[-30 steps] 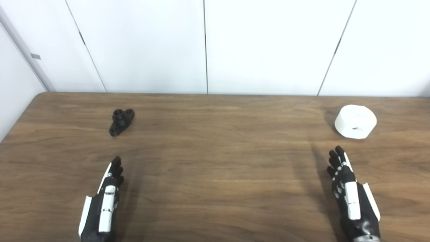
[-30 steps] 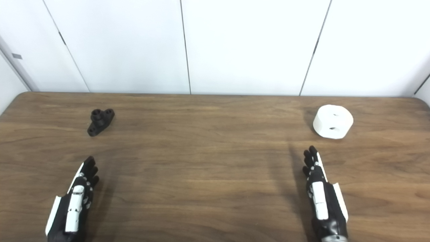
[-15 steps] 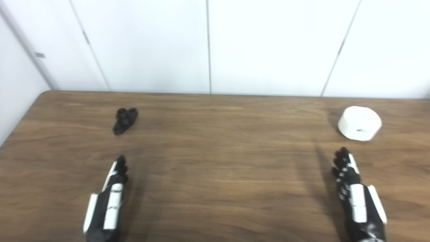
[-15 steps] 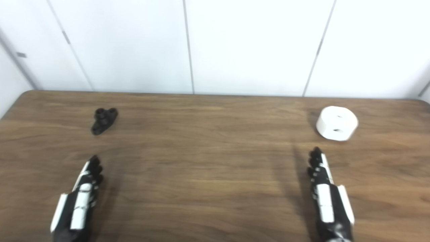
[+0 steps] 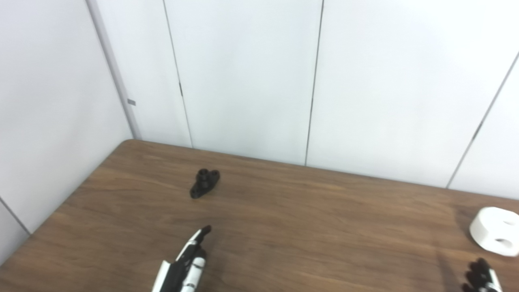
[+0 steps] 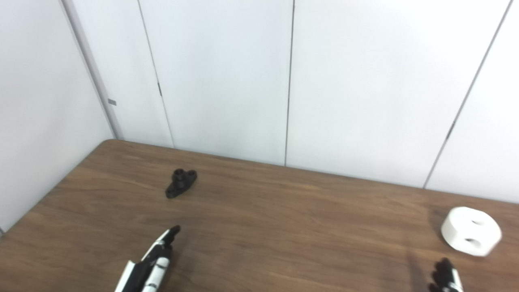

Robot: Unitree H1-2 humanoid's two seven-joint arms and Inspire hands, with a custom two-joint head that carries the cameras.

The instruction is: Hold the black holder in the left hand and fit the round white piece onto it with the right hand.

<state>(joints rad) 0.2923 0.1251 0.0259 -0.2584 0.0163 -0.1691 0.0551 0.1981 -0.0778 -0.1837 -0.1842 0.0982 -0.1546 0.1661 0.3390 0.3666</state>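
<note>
The small black holder (image 5: pixel 204 183) lies on the wooden table (image 5: pixel 324 227) at the back left, untouched. The round white piece (image 6: pixel 471 231), with one hole in its top and one in its side, sits near the right edge of the picture. My left hand (image 5: pixel 184 267) rises from the bottom edge, fingers straight and holding nothing, a good way short of the holder. Only the fingertips of my right hand (image 6: pixel 446 278) show at the bottom right. They are stretched out just short of the white piece and not touching it.
White wall panels (image 5: pixel 243 81) stand behind the table and along its left side. The table's back left corner (image 5: pixel 129 142) is rounded. Bare wood lies between the holder and the white piece.
The whole picture has shifted: the camera has turned left and tilted up, so both hands sit lower in frame. Holder and white piece have not moved on the table.
</note>
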